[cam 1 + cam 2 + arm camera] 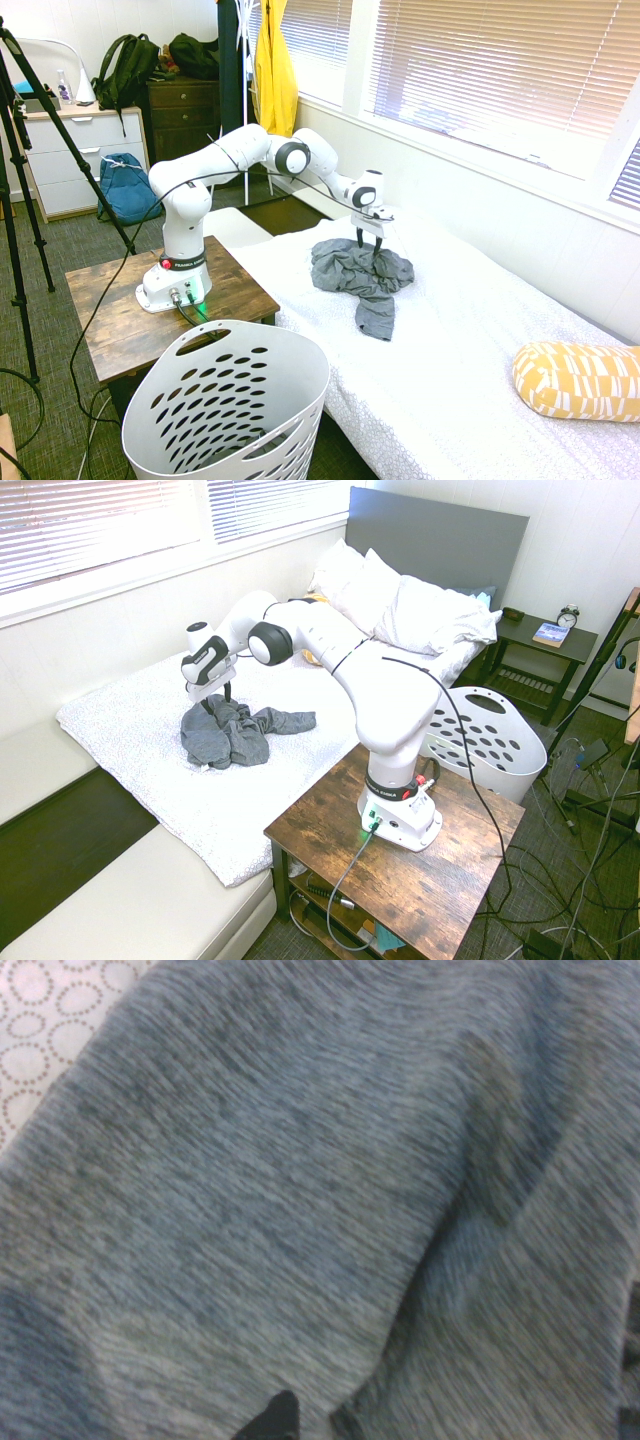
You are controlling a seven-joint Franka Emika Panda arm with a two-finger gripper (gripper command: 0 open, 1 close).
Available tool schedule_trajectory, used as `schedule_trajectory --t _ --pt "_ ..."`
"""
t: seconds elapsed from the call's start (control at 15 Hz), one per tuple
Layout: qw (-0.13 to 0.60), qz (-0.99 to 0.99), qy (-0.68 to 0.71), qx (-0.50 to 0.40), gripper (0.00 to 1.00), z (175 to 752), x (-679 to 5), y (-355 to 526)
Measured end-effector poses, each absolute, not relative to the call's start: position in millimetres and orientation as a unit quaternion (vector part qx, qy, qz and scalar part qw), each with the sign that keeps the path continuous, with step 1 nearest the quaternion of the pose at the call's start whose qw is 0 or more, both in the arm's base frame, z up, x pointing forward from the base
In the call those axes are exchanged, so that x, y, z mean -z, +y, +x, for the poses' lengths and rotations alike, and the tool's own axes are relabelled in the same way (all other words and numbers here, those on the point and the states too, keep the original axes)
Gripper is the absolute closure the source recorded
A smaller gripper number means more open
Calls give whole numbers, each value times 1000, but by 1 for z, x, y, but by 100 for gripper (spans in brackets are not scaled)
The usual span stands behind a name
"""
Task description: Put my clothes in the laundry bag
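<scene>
The grey garment point(362, 275) lies crumpled in a heap on the bed point(480, 360), toward the end away from the headboard. The end effector point(369, 242) hangs straight down over the heap's top folds with its two fingers spread and nothing between them; whether the tips already press into the cloth I cannot tell.

The main risk, as I judge it, is a thin pinch. The knit is loose and piled in layers, so closing on only the uppermost fold could let it slip out on the lift, or leave a long tail that drags across the bed and catches on the rim of the laundry basket point(225, 400). Pressing too deep could also nip the dotted bed cover under the garment.

The first exterior view shows one narrow part trailing from the heap toward the basket. The second exterior view sets the basket point(487, 742) on the floor beyond the table point(440, 880). The wrist view shows only heathered fabric point(300, 1200), with a corner of bed cover point(40, 1010).
</scene>
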State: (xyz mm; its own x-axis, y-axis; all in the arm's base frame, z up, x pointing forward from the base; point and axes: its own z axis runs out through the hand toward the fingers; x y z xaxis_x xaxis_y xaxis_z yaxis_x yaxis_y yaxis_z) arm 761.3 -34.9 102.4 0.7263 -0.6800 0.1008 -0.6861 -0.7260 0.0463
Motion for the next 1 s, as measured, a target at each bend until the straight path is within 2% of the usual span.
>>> schedule_trajectory --t 0.07,0.13,1.0 --pt "42 928 -367 -36 0 766 -96 -34" --pt "43 928 -368 -34 100 769 -91 -34" --pt "47 926 -373 -21 100 785 -72 -41"
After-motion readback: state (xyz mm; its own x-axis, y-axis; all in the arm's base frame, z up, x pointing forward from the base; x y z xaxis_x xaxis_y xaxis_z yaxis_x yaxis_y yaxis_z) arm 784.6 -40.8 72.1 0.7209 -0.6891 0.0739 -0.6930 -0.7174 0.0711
